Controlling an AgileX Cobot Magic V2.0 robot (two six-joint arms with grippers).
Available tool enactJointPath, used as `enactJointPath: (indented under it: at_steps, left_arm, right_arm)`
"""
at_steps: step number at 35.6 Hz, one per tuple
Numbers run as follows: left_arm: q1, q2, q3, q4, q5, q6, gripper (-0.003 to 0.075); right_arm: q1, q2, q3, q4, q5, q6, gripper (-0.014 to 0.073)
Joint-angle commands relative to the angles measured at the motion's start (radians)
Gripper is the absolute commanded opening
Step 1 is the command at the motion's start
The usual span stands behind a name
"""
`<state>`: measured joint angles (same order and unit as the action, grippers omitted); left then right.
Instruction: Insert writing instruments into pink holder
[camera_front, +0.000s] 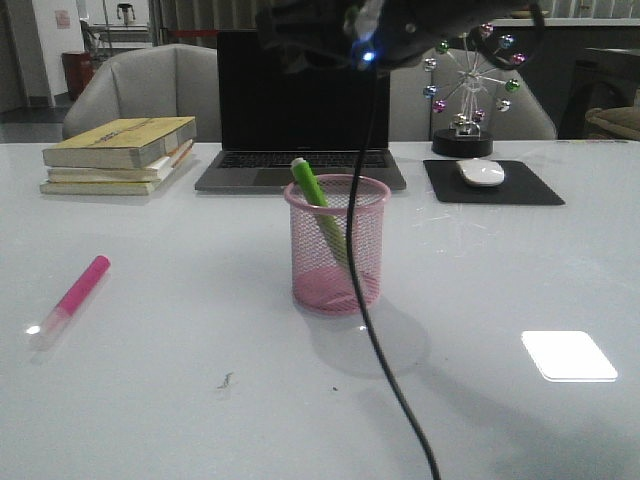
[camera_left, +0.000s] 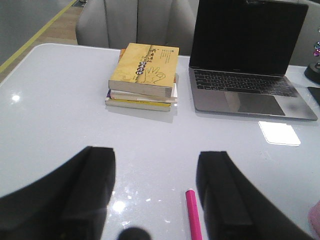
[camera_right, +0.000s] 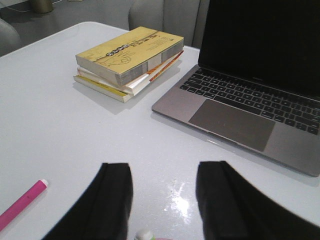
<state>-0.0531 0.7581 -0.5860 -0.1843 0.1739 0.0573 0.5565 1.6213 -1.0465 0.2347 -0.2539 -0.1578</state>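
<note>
The pink holder (camera_front: 336, 246) stands upright mid-table, and the green highlighter (camera_front: 320, 205) leans inside it with its end above the rim. The hot pink highlighter (camera_front: 72, 298) lies flat on the table at the left, pale cap toward the front. My left gripper (camera_left: 156, 165) is open above the table. The pink highlighter (camera_left: 193, 216) lies below it, close to one finger (camera_left: 220, 180). My right gripper (camera_right: 165, 182) is open and holds nothing. It hangs over the cup, where the green highlighter's tip (camera_right: 144, 235) shows. The pink highlighter (camera_right: 22, 202) lies off to the side.
A stack of books (camera_front: 120, 155) sits at the back left and an open laptop (camera_front: 300, 110) behind the cup. A mouse (camera_front: 481, 172) on a black pad and a ball ornament (camera_front: 465, 95) are at the back right. A black cable (camera_front: 375, 330) hangs in front of the cup.
</note>
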Motion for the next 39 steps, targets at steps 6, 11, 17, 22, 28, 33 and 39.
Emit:
enactJointPath:
  at_steps: [6, 11, 17, 22, 28, 33, 39]
  left_arm:
    - [0.002, -0.003, -0.032, -0.003, -0.079, -0.008, 0.0425]
    - [0.002, -0.003, -0.032, -0.003, -0.085, -0.008, 0.0425]
    - [0.002, -0.003, -0.032, -0.001, -0.085, -0.008, 0.0425]
    - [0.002, -0.003, -0.032, 0.005, -0.085, -0.008, 0.0425]
    - [0.002, -0.003, -0.032, 0.005, -0.085, -0.008, 0.0425]
    - [0.002, -0.003, -0.032, 0.016, -0.072, -0.008, 0.0425]
    - [0.002, -0.002, -0.057, 0.065, -0.017, -0.008, 0.0425]
  right_arm:
    - [-0.133, -0.280, -0.025, 0.004, 0.207, -0.008, 0.0423]
    - [-0.242, -0.408, -0.025, -0.050, 0.371, -0.008, 0.0423]
    - [-0.378, -0.583, 0.010, -0.100, 0.573, -0.007, 0.0423]
    - [-0.500, -0.742, 0.120, -0.099, 0.613, -0.002, 0.0423]
    - [-0.612, -0.899, 0.285, -0.100, 0.721, -0.002, 0.0423]
    - [-0.613, -0.998, 0.391, -0.099, 0.744, -0.002, 0.0423]
    - [-0.613, -1.028, 0.417, -0.097, 0.749, -0.002, 0.0423]
